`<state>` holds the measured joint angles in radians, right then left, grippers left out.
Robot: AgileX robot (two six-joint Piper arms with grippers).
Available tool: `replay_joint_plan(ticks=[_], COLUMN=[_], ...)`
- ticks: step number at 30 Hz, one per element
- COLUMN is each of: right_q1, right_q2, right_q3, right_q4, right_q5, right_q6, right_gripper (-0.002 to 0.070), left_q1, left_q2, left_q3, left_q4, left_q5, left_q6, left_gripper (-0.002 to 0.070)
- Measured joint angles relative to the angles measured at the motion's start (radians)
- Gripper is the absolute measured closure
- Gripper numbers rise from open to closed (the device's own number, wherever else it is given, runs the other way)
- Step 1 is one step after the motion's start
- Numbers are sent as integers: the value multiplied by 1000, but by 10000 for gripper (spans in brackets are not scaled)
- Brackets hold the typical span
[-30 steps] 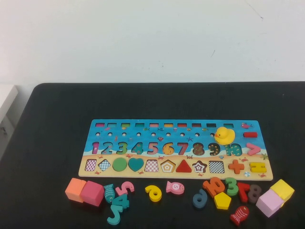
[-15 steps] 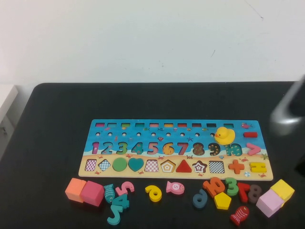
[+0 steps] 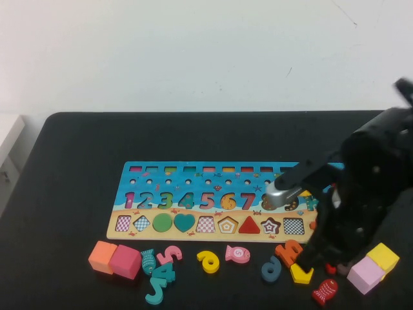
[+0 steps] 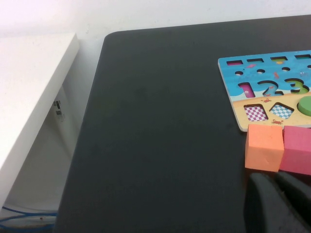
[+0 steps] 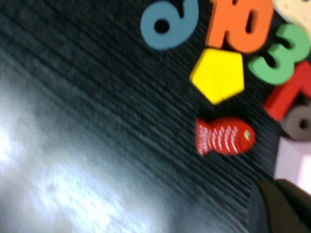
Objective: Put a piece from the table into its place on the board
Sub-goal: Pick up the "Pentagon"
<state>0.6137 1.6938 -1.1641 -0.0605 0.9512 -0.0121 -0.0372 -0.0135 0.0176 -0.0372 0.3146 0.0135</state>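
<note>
Yellow pentagon (image 3: 301, 274) lying loose on table (image 3: 71, 194), lower right of frame; pentagon slot (image 3: 227, 225) on board (image 3: 148, 173) unfilled. Right gripper (image 3: 305, 264) just above it, closed, empty. Left gripper (image 4: 279, 204) off to the left, closed, empty.

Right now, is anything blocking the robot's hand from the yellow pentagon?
Nothing visible does. The shut right gripper hovers above the yellow pentagon, which lies bare on the table. The left gripper waits well short of the orange cube.
</note>
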Motion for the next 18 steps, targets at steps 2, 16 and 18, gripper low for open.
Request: replay_joint_plan(ticks=[2,16,18], right_q1=[0,0,0], right_q2=[34,224,237], right_q3=[-2,-8,-8], right_q4=[0,116,116], right_q5=[-31,-199,-217], right_q6=[37,163,174], right_gripper=[622,124,118], left_q1=[0,0,0], left_q2=[0,0,0], left_q3=[0,0,0], left_q4=[0,0,0], left_q5=[0,0,0], left_q6=[0,0,0], left_gripper=[677,677,677])
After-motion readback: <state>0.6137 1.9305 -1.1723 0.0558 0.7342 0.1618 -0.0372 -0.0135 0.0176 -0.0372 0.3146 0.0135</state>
